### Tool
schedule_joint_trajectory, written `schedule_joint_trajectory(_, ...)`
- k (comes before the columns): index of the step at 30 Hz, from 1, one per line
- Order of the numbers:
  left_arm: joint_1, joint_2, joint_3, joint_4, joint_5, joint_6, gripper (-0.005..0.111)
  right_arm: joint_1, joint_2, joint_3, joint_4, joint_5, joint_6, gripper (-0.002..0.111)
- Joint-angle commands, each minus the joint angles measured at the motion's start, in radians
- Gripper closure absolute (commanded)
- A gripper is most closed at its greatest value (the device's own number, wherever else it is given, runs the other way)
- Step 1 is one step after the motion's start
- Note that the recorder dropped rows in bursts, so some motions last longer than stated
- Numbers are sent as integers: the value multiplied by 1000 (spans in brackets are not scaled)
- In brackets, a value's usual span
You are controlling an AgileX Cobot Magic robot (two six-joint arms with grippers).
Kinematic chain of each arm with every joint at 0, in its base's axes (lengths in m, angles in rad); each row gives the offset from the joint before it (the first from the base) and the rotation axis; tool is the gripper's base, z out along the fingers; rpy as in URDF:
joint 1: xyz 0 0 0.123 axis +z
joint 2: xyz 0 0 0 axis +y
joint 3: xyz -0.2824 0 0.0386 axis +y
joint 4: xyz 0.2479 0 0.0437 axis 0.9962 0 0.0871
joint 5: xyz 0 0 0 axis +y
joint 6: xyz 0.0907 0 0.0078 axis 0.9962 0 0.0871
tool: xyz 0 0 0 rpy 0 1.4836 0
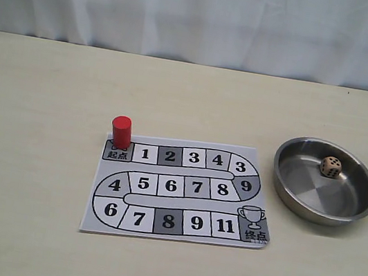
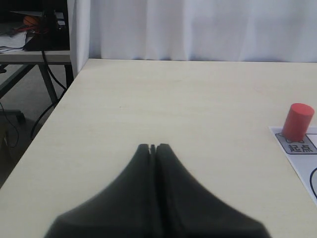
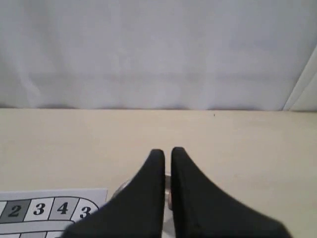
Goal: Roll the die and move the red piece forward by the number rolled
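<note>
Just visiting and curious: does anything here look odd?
Nothing spilled or damaged, but numbers on the game board look odd: the top row runs 1, 2, 3, 4, 3, and the bottom jumps 9 to 11.

A white curtain (image 1: 203, 15) fills the upper frame behind the pale tabletop (image 1: 27, 155); beside it, perhaps a cluttered workbench (image 2: 29, 53) with cables.

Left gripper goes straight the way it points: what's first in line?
Looks free: left gripper points across the table, red piece off to one side. Past the table edge, the white curtain, probably; depth unclear.
</note>
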Motion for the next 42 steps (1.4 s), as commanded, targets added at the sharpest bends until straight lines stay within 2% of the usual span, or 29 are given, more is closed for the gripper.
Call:
schedule_joint_trajectory(1, -8, -1, -6, -2, -10, 0, 107, 3, 156, -37, -14, 2, 2, 99)
schedule_joint_trajectory(8, -8, -1, -6, -2, -10, 0, 107, 3, 430, -75, -14, -17, 2, 66)
schedule_joint_trajectory(14, -8, -1, -6, -2, -10, 0, 107, 3, 703, -95, -14, -152, 2, 57)
schedule_joint_trajectory(19, -8, -1, -6, -2, -10, 0, 107, 1, 890, -202, 1, -73, 11, 55)
schedule_joint_trajectory(28, -8, -1, -6, -2, -10, 0, 107, -13, 1097, -303, -14, -81, 111, 55)
schedule_joint_trajectory(32, -8, -1, -6, -2, -10, 0, 107, -46, 1144, -311, -7, -130, 163, 55)
schedule_joint_trajectory(42, -8, -1, -6, -2, -10, 0, 107, -49, 1239, -311, -7, -292, 161, 55)
